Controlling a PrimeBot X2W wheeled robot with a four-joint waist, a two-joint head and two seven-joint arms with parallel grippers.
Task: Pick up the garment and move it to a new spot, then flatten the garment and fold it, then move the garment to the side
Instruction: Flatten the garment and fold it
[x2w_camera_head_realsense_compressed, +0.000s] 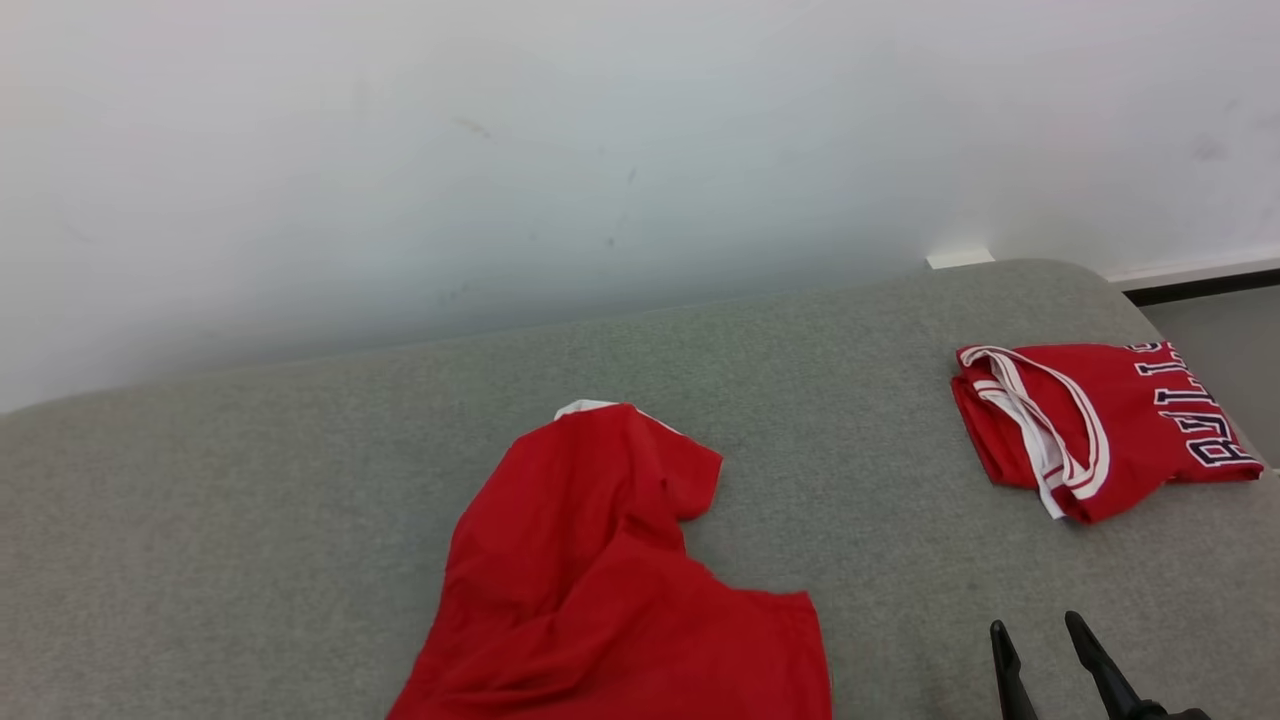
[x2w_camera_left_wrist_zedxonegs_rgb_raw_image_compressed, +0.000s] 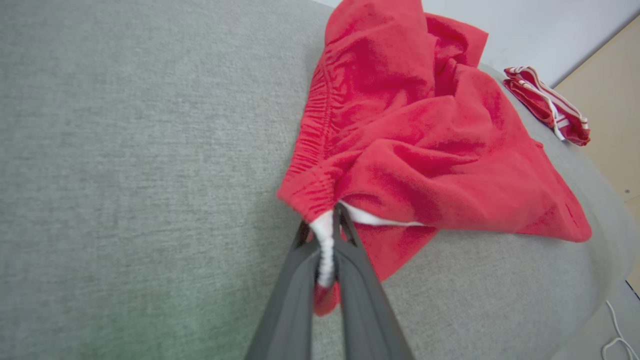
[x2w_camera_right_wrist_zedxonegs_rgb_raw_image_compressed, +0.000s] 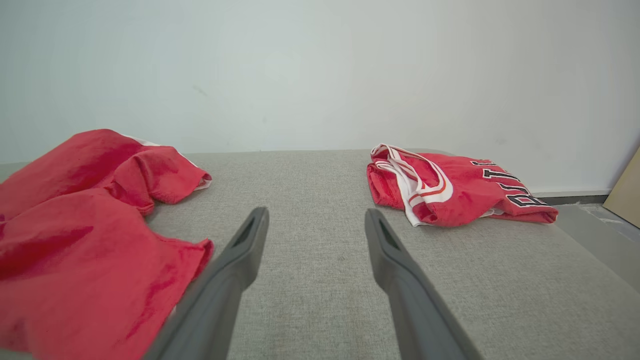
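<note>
The garment (x2w_camera_head_realsense_compressed: 600, 560) is a plain red piece with a white-lined elastic waistband, lying crumpled on the grey table (x2w_camera_head_realsense_compressed: 250, 480). In the left wrist view my left gripper (x2w_camera_left_wrist_zedxonegs_rgb_raw_image_compressed: 324, 225) is shut on the garment (x2w_camera_left_wrist_zedxonegs_rgb_raw_image_compressed: 400, 130) at the waistband corner, where white lining shows between the fingers. My right gripper (x2w_camera_head_realsense_compressed: 1035, 635) stands open at the lower right of the head view, over bare table. In the right wrist view the right gripper (x2w_camera_right_wrist_zedxonegs_rgb_raw_image_compressed: 315, 220) has nothing between its fingers, and the garment (x2w_camera_right_wrist_zedxonegs_rgb_raw_image_compressed: 75, 220) lies to its left.
A folded red jersey (x2w_camera_head_realsense_compressed: 1100, 425) with white trim and dark lettering lies at the table's far right, near the edge; the same folded jersey (x2w_camera_right_wrist_zedxonegs_rgb_raw_image_compressed: 450, 187) is ahead and right of my right gripper. A white wall (x2w_camera_head_realsense_compressed: 600, 150) runs behind the table. Floor shows past the right edge.
</note>
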